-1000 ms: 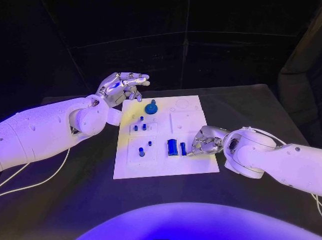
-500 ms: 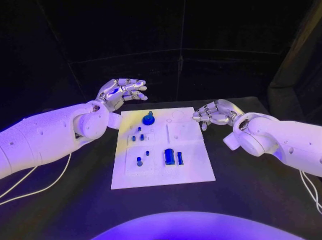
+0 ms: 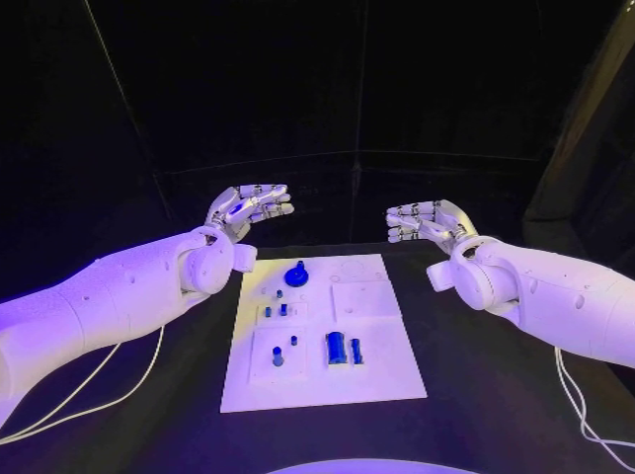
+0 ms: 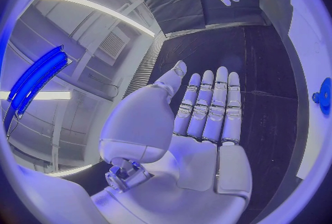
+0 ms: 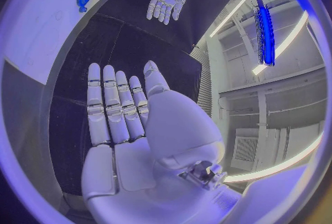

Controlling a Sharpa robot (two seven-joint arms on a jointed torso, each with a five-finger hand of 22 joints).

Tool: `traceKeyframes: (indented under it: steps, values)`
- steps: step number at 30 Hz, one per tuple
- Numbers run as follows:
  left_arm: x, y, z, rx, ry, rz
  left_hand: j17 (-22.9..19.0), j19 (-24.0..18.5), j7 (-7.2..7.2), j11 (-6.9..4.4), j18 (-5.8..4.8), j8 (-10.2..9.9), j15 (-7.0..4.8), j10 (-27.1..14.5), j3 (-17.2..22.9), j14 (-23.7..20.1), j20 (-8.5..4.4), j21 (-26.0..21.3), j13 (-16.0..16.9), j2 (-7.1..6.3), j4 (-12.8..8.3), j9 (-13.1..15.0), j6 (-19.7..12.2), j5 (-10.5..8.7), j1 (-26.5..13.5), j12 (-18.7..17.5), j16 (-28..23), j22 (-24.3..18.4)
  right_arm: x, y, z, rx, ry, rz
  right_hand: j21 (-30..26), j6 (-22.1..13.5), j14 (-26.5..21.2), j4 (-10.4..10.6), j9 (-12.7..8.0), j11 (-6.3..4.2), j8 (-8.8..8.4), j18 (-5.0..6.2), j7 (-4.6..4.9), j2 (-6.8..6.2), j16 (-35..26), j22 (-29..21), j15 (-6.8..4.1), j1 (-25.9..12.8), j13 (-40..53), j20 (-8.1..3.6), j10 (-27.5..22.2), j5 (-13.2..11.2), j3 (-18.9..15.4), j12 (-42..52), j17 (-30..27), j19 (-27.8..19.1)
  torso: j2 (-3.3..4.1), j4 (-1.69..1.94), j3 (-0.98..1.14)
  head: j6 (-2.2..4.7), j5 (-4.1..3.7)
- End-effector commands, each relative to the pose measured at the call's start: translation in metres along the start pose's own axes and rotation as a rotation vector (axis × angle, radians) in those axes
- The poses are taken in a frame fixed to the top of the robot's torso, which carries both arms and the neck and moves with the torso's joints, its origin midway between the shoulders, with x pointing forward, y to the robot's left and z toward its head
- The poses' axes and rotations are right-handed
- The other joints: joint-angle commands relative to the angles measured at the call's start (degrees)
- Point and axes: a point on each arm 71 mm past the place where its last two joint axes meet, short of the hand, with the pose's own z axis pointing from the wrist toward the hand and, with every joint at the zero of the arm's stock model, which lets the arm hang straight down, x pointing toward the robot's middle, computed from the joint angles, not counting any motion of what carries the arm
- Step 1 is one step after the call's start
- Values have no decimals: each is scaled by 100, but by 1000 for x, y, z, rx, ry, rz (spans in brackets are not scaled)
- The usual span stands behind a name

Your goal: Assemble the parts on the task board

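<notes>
Both my hands lifted clear of the task board, holding nothing.

Nearest me, the task board (image 3: 322, 380) lies flat mid-table; on it I count two upright blue cylinders (image 3: 345, 348) side by side, about six small blue pegs (image 3: 277, 357) to their left, and one round knobbed part (image 3: 296, 276) at the far end. Beyond it, my left hand (image 3: 246, 209) and right hand (image 3: 429, 221), the right one earlier over the board, now hover raised past its far edge, fingers extended and empty. I judge this a pause or finish, no part in hand.
</notes>
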Motion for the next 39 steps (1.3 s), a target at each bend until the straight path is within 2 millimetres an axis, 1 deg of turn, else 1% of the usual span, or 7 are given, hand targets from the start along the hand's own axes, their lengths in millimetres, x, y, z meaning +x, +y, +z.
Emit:
traceKeyframes:
  steps: [1, 16, 17, 20, 23, 24, 39]
  values:
    - [0, -1, -1, 0, 4, 2, -399, -1378, -341, -281, -303, -474, -255, -1869, -352, -1740, -466, -391, -346, -260, 280, -364, -1786, -287, -2182, -238, -480, -266, -1, 0, -2, 3, -1, -3, -258, -1675, -2018, 77, -225, -265, -363, -293, -339, -251, -396, -610, -200, -2561, -500, -400, -1896, -322, 375, -541, -222, -1783, 12, 7, -3, -6, -9]
    - [31, 1, -30, -20, -113, 86, -399, -2762, -1080, -895, -528, -474, -808, -3746, -710, -3490, -936, -770, -346, -260, 875, -364, -3578, -287, -4380, -739, -954, -841, 32, 21, -42, -39, -165, 147, -813, -3363, -4051, 77, -704, -850, -363, -516, -678, -784, -396, -1217, -645, -5121, -500, -803, -3803, -1016, 756, -541, -690, -3580, 343, 503, 55, 616, -186]
    - [34, 1, -33, -21, -124, 95, -399, -2805, -1080, -895, -562, -474, -808, -3804, -1115, -3544, -951, -790, -346, -260, 875, -364, -3635, -287, -4448, -739, -974, -841, 34, 23, -45, -38, -178, 156, -813, -3428, -4127, 77, -704, -850, -363, -516, -1080, -784, -396, -1240, -645, -5215, -500, -818, -3873, -1016, 770, -541, -690, -3648, 353, 517, 57, 633, -190]
    - [44, -1, -44, -24, -159, 121, -399, -2987, -1080, -895, -580, -474, -808, -4055, -1115, -3777, -1014, -1218, -346, -260, 875, -364, -3872, -287, -4740, -739, -1034, -841, 41, 28, -55, -35, -210, 180, -813, -3652, -4398, 77, -704, -850, -363, -980, -1080, -784, -396, -1320, -645, -5557, -500, -872, -4130, -1016, 1211, -541, -690, -3888, 362, 531, 58, 651, -196]
    - [53, -3, -55, -25, -192, 145, -399, -3147, -1080, -895, -1013, -474, -808, -4265, -1115, -3975, -1068, -1218, -346, -260, 875, -364, -4076, -287, -4988, -739, -1091, -841, 45, 31, -63, -31, -232, 195, -813, -3843, -4625, 77, -704, -850, -363, -579, -1080, -784, -396, -1386, -645, -5844, -500, -1277, -4342, -1016, 1211, -541, -690, -4088, 362, 531, 58, 651, -196]
    - [55, -4, -58, -25, -201, 152, -399, -3194, -1080, -895, -1013, -474, -808, -4331, -1115, -4034, -1482, -1218, -346, -260, 875, -364, -4136, -287, -5062, -739, -1507, -841, 46, 32, -64, -30, -237, 198, -813, -3903, -4699, 77, -704, -850, -363, -980, -1080, -784, -396, -1410, -645, -5937, -500, -1277, -4411, -1016, 1211, -541, -690, -4149, 362, 531, 58, 651, -196]
    - [71, -11, -78, -24, -258, 194, -399, -3711, -1080, -895, -1013, -474, -808, -5050, -1115, -4704, -1482, -1218, -346, -260, 875, -364, -4825, -287, -5901, -739, -1507, -841, 48, 34, -68, -27, -249, 205, -813, -4551, -5474, 77, -704, -850, -363, -980, -1080, -784, -396, -1923, -645, -6917, -500, -1277, -5139, -1016, 1211, -541, -690, -4841, 362, 531, 58, 651, -196]
